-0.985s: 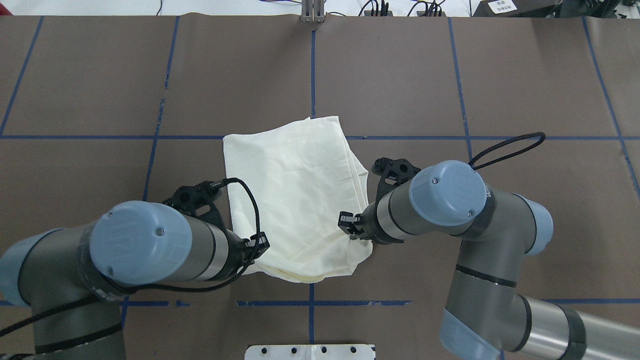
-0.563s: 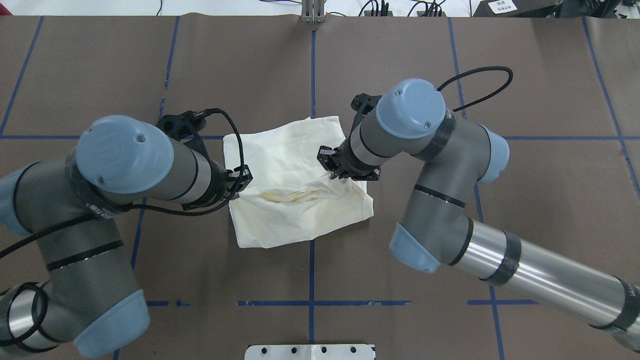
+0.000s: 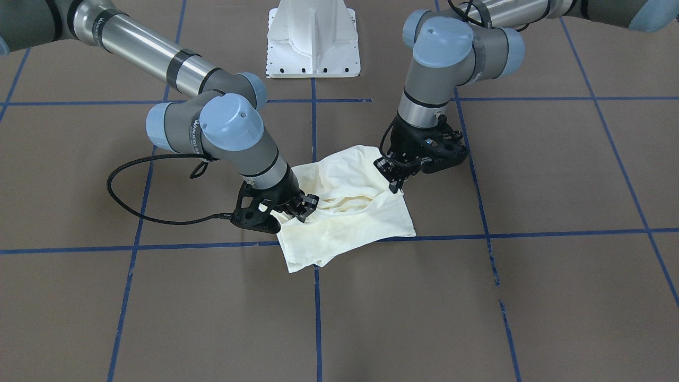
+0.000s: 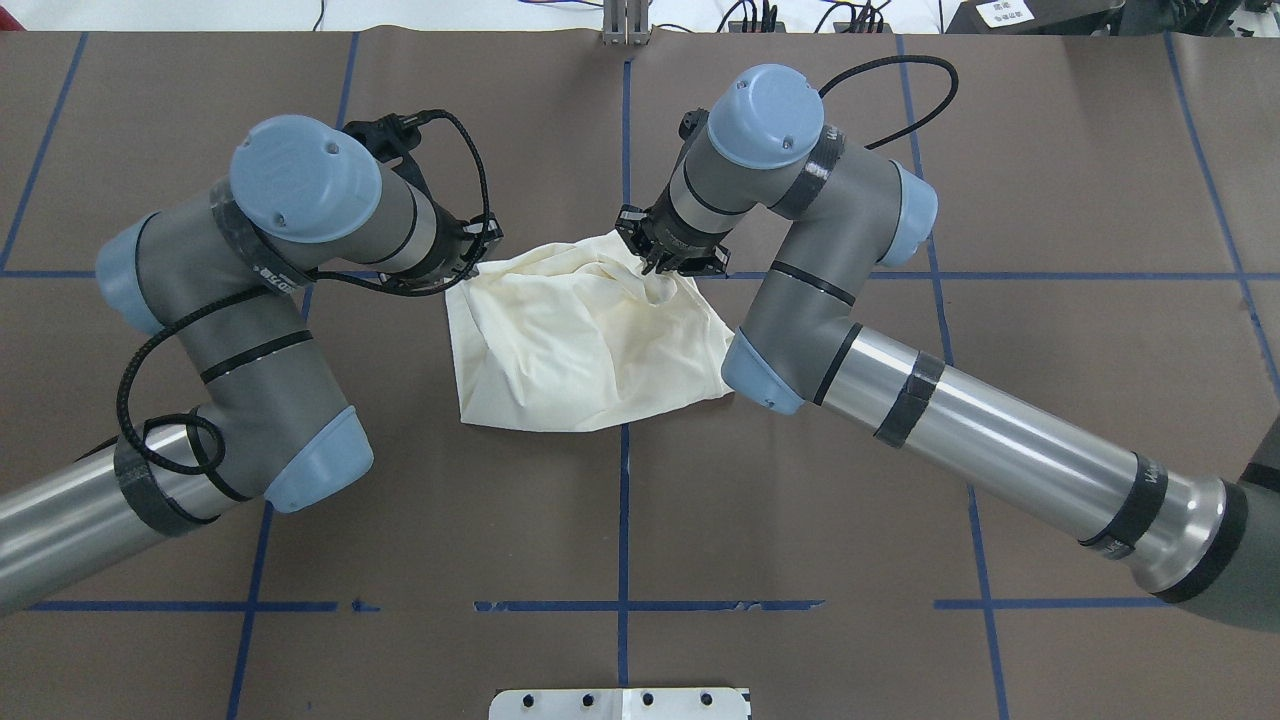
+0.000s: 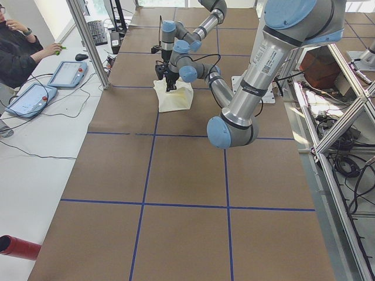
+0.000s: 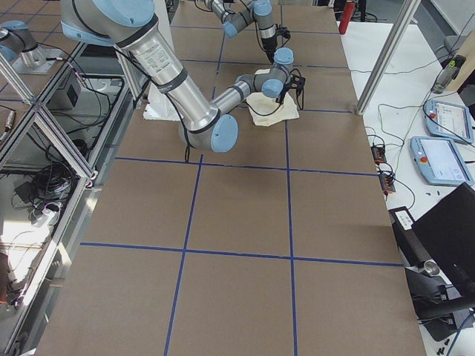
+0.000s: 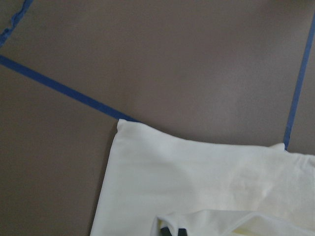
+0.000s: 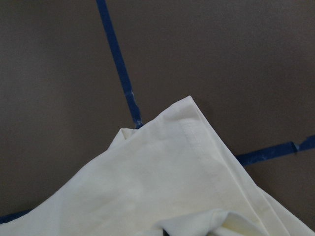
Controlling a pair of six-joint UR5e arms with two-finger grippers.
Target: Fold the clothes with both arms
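Observation:
The cream T-shirt (image 4: 580, 350) lies partly folded on the brown table, plain side up, with no print showing. It also shows in the front view (image 3: 355, 223) and, small, in both side views (image 5: 174, 98) (image 6: 271, 107). My left gripper (image 4: 480, 262) (image 3: 397, 179) is shut on the shirt's edge at its far left corner. My right gripper (image 4: 657, 265) (image 3: 301, 208) is shut on the shirt's edge at its far right corner. Both hold the cloth low over the layer beneath. Each wrist view shows a lifted fold over the flat shirt (image 7: 197, 172) (image 8: 162, 182).
The table (image 4: 900, 450) is brown with blue tape lines (image 4: 622, 520). The white pedestal base (image 3: 313, 42) stands at the robot's side. An operator (image 5: 17, 52) and tablets (image 5: 67, 73) are beyond the far edge. A red object (image 5: 17, 247) lies off the table's left end.
Both arms have moved away from the robot, carrying the shirt's near edge over to its far edge. The shirt is now folded shorter and bunched near the grippers.

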